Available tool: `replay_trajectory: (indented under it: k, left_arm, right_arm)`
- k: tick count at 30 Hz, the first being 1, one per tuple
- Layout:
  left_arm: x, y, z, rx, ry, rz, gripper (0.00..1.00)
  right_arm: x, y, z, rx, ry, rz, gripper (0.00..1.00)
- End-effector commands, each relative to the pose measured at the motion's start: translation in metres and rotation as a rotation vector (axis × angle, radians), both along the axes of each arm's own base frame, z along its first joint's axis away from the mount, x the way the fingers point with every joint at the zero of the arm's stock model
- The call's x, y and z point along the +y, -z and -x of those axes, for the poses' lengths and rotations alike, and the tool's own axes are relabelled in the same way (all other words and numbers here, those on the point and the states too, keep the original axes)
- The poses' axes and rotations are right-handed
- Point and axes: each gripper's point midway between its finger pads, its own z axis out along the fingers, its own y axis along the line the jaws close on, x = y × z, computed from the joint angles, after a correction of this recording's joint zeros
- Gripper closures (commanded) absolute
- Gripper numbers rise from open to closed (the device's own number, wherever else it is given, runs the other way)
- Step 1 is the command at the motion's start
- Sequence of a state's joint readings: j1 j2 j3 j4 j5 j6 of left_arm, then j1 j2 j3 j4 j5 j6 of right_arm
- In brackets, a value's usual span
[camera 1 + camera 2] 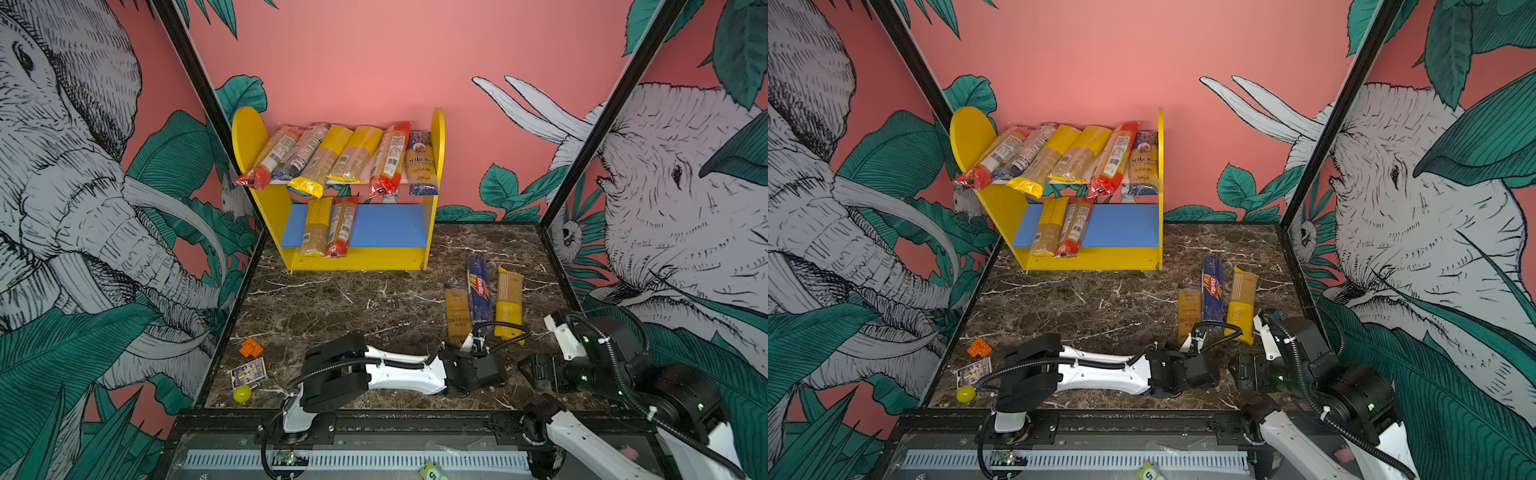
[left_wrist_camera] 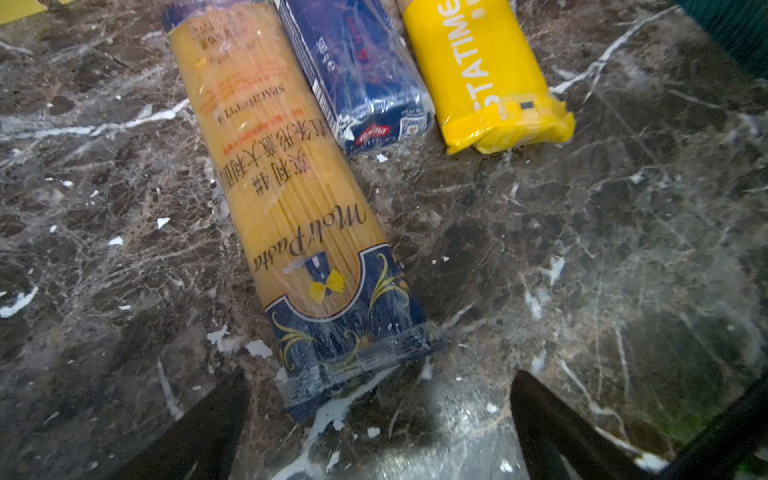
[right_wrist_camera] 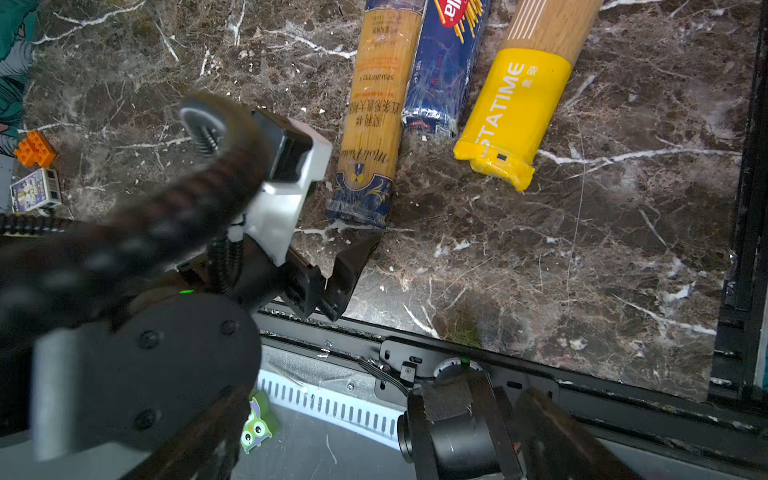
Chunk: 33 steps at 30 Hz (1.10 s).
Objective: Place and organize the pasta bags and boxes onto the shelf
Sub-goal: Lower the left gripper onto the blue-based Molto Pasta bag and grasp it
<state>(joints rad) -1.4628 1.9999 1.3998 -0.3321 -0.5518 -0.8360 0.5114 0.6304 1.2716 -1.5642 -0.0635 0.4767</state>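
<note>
Left end effector [image 2: 380,386] is released, jaws wide and empty, low over the counter [image 2: 602,249] just off the near end of the Moli Pasta bag [image 2: 291,199]. The bag's crimped tail falls between the fingers but off-centre. The bag lies flat at front right, its long side against or just beside the Barilla box [image 2: 357,75] (can't tell which), with the yellow-ended pack [image 2: 486,75] past the box. Right end effector [image 1: 534,371] is also released and empty, sitting close beside the left one. I read the step as picking the Moli bag. Don't close on the tail: the film will likely slip and the strands will droop. Run forward to roughly mid-length, centre the bag, and put the jaws square across the narrow width. The box-side finger has little room, so either nudge the bag away from the box first or come straight down and wedge in. Squeeze lightly, since spaghetti snaps, and lift level. For the drop, the six packs up top [image 1: 357,151] look to fill that tier of the shelf [image 1: 249,133]. The blue lower board [image 1: 386,226] has free room beside the two packs [image 1: 318,226], so go there, end first and parallel to them. Keep the right arm out of the sweep.
</note>
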Motion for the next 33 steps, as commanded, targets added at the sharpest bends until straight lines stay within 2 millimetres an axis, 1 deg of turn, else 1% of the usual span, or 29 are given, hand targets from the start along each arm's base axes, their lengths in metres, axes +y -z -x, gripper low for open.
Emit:
replay_trajectory:
  k: [1, 6, 12, 14, 17, 20, 22, 25, 28, 29, 30, 31, 33]
  left_arm:
    - [0.007, -0.009, -0.014, -0.023, -0.116, 0.016, 0.01]
    - [0.01, 0.007, -0.02, -0.018, -0.164, -0.038, 0.01]
    - [0.012, 0.028, -0.025, 0.039, -0.196, 0.0, 0.01]
    - [0.01, 0.035, -0.025, 0.062, -0.187, 0.011, 0.01]
    - [0.004, 0.04, -0.024, 0.078, -0.164, 0.007, 0.01]
    - [0.002, 0.047, -0.024, 0.097, -0.165, -0.016, 0.01]
    - [0.005, 0.055, -0.025, 0.123, -0.183, -0.022, 0.01]
    - [0.015, 0.07, -0.025, 0.168, -0.222, -0.037, 0.01]
    - [0.024, 0.078, -0.024, 0.191, -0.24, -0.05, 0.02]
    - [0.028, 0.082, -0.023, 0.201, -0.245, -0.061, 0.04]
    - [0.03, 0.084, -0.024, 0.208, -0.247, -0.066, 0.09]
    - [0.032, 0.086, -0.023, 0.216, -0.247, -0.072, 0.15]
    - [0.037, 0.089, -0.02, 0.228, -0.249, -0.088, 0.31]
  right_arm:
    - [-0.01, -0.001, 0.013, 0.007, -0.007, 0.03, 0.01]
    - [-0.017, 0.001, 0.019, 0.011, -0.004, 0.054, 0.01]
    - [-0.018, 0.002, 0.023, 0.013, -0.003, 0.049, 0.01]
    - [-0.019, 0.002, 0.023, 0.012, -0.001, 0.047, 0.01]
    - [-0.018, 0.001, 0.022, 0.01, 0.004, 0.042, 0.01]
    - [-0.018, 0.001, 0.022, 0.01, 0.011, 0.038, 0.01]
    - [-0.017, 0.001, 0.02, 0.008, 0.011, 0.036, 0.01]
    - [-0.017, 0.0, 0.019, 0.005, 0.015, 0.033, 0.01]
    - [-0.016, -0.001, 0.018, 0.003, 0.014, 0.03, 0.01]
    - [-0.015, -0.001, 0.017, 0.003, 0.015, 0.027, 0.01]
    - [-0.015, -0.001, 0.017, 0.003, 0.015, 0.027, 0.01]
    - [-0.014, 0.0, 0.016, 0.005, 0.015, 0.027, 0.01]
    - [-0.013, -0.001, 0.015, 0.002, 0.013, 0.023, 0.01]
